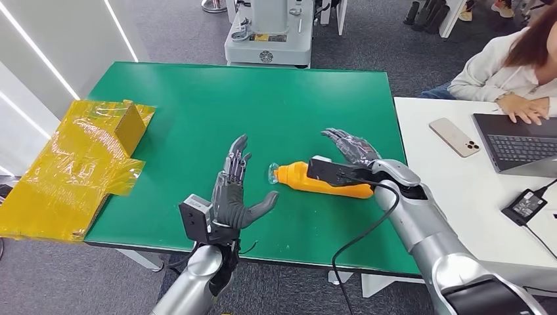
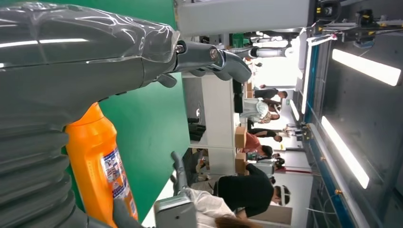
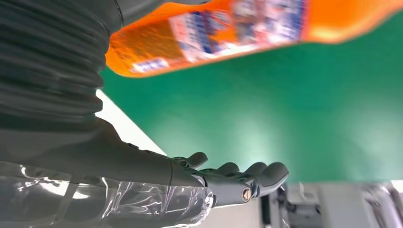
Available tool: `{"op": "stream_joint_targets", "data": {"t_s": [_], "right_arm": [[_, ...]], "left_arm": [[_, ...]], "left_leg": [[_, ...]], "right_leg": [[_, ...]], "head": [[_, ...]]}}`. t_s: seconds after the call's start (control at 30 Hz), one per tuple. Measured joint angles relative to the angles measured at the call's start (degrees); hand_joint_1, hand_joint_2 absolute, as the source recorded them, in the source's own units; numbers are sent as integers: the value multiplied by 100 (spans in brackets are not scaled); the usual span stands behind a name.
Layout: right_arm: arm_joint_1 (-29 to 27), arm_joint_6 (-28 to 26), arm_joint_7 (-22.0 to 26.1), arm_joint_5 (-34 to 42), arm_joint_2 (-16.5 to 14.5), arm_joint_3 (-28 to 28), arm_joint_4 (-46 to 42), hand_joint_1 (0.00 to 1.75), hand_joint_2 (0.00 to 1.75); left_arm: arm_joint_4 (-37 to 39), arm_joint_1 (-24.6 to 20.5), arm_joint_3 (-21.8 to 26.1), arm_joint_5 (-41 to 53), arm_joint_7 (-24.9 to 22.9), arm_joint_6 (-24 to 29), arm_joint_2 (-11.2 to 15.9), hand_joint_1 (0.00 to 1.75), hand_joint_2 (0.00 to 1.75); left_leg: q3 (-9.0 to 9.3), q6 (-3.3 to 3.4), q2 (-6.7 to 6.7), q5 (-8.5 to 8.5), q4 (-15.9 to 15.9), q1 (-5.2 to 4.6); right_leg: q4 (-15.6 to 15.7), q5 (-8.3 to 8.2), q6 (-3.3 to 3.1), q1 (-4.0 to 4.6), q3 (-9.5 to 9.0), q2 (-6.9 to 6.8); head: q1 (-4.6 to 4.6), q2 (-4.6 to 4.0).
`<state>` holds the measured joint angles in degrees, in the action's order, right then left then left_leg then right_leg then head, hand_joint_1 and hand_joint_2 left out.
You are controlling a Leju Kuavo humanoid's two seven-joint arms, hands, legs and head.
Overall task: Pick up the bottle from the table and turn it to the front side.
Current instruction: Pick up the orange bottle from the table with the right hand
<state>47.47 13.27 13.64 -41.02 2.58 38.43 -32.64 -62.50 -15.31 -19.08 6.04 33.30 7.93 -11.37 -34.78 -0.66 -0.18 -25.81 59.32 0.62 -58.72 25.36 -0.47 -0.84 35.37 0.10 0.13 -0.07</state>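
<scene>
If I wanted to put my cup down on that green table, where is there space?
The far half of the green table is bare, between the yellow box and the white desk. The near middle is crowded: the orange bottle lies between the left hand and right hand.

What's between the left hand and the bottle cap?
Head view: only bare green table separates the open left hand from the clear cap of the orange bottle, which lies on its side.

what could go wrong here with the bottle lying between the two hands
1. The orange bottle lies on its side on the green table, so a nudge from the open right hand might roll it away.
2. The open left hand faces its clear cap; closing there may pinch only the narrow neck and let the bottle slip.
</scene>
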Motion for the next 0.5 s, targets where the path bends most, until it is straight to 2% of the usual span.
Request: {"op": "stream_joint_targets", "data": {"t_s": [0.3,0.5], "right_arm": [[64,294,-235,26,493,422,399,0,175],[-96,264,-149,179,1004,561,516,0,175]], "left_arm": [[274,-163,0,-88,5,-25,-28,0,175],[589,-296,0,-220,91,-39,-63,0,175]], "left_leg": [[-1,3,-3,-2,5,1],[-4,7,-6,-4,7,0]], "right_leg": [[1,-1,1,-1,1,-1],[2,-1,2,0,-1,-5]], "head": [[0,0],[1,0]]}}
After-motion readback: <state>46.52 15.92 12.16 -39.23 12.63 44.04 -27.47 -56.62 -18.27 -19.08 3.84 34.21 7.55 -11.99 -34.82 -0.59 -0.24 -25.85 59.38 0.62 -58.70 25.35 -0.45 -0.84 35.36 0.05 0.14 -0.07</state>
